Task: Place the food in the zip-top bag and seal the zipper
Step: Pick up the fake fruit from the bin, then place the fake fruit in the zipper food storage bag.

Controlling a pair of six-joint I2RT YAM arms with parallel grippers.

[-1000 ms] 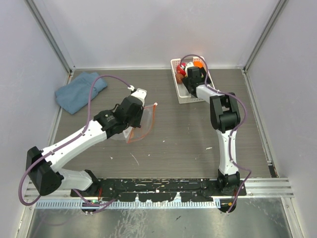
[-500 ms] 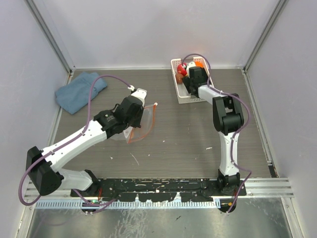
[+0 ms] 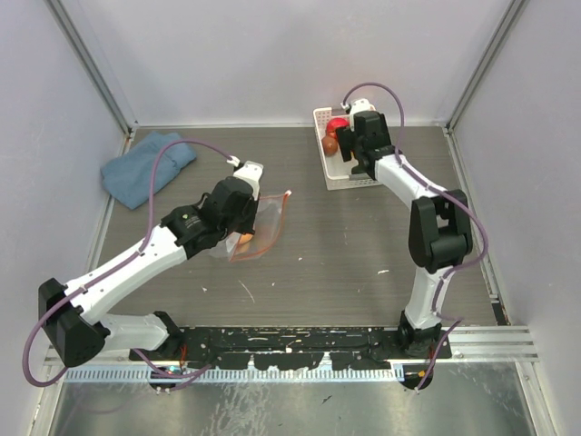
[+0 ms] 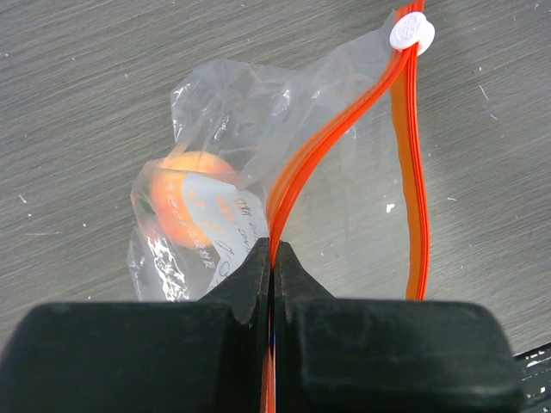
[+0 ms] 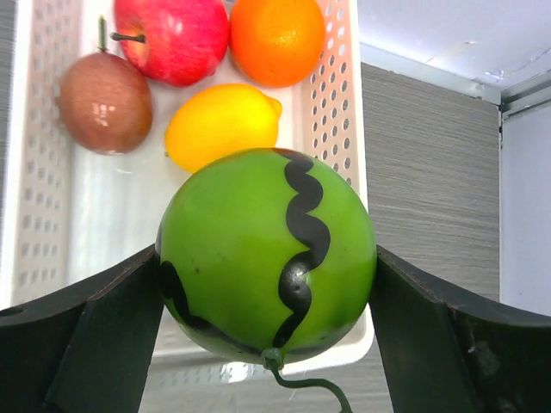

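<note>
Grey tabletop [image 3: 345, 245]: left gripper [image 4: 274, 258] pinches zipper [image 4: 419, 249]; right gripper [image 5: 267, 284] clasps green fruit [image 5: 250, 232], hidden from above.

Green fruit [image 5: 267, 258] now aloft (right jaws)

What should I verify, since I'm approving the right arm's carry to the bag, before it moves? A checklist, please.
1. Green fruit clamped in the right claw: ok.
2. Fruit clear of the basket rim: cannot tell.
3. Left claw shut on one zipper strip: ok.
4. Zipper strips parted, bag mouth open: ok.
5. Mouth wide enough for the fruit: cannot tell.
6. Slider parked at the zipper's far end: ok.
</note>
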